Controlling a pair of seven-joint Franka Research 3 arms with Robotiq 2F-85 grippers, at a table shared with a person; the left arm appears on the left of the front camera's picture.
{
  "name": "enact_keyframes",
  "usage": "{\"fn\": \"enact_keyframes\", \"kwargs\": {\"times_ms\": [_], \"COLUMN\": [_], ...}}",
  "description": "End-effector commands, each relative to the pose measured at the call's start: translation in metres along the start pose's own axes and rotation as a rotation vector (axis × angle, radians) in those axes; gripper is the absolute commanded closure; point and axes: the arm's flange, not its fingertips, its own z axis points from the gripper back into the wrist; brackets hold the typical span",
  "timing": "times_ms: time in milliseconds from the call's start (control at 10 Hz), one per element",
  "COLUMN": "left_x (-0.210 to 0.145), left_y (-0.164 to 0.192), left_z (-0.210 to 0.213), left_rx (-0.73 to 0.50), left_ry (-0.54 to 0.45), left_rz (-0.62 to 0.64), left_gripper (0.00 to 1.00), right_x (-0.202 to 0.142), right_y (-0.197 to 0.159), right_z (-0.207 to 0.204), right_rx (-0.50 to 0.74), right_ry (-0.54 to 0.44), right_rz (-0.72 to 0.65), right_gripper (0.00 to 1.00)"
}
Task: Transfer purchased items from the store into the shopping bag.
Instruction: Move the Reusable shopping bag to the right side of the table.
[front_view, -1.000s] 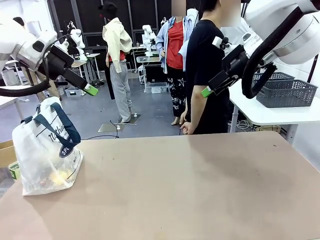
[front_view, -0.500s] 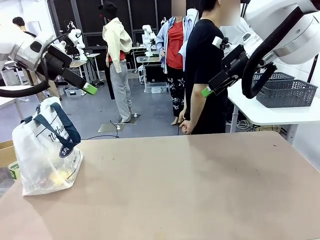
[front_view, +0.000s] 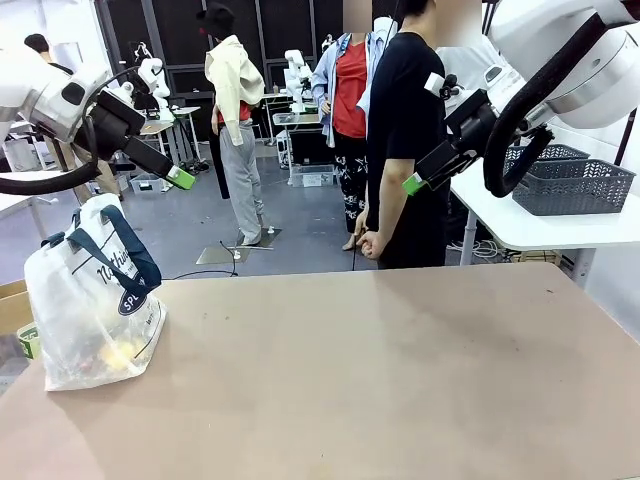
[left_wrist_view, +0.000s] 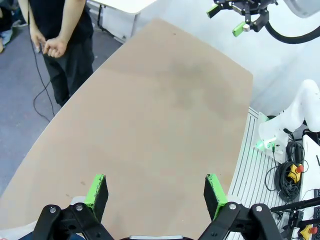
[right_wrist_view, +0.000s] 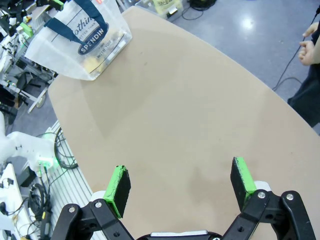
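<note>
The shopping bag (front_view: 85, 310) at the table's left edge is frosted, translucent plastic with a slight sheen, fitted with navy woven strap handles. The table (front_view: 400, 380) has a smooth, matt tan surface. Both grippers carry matt black housings with matt green finger pads (right_wrist_view: 118, 189).

I am looking into a robotics lab — an open hall with a grey floor (front_view: 200, 225) and black-framed partitions (front_view: 180, 40). Further white tables (front_view: 540, 225) stand around mine, one bearing grey mesh baskets (front_view: 572, 185), and cables (left_wrist_view: 287, 172) trail beside the rig's base — test-floor fittings throughout.
</note>
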Motion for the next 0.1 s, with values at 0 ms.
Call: {"fn": "enact_keyframes", "kwargs": {"times_ms": [0], "left_x": [0.0003], "left_y": [-0.0003], "left_z": [0.0007], "left_rx": [-0.007], "left_ry": [-0.007], "left_rz": [0.001], "left_gripper": [0.0], "right_x": [-0.0016], "right_y": [0.0006], "right_z": [0.0004], "right_rx": [0.004], "right_ry": [0.0], "right_rz": [-0.007], "right_gripper": [0.0]}}
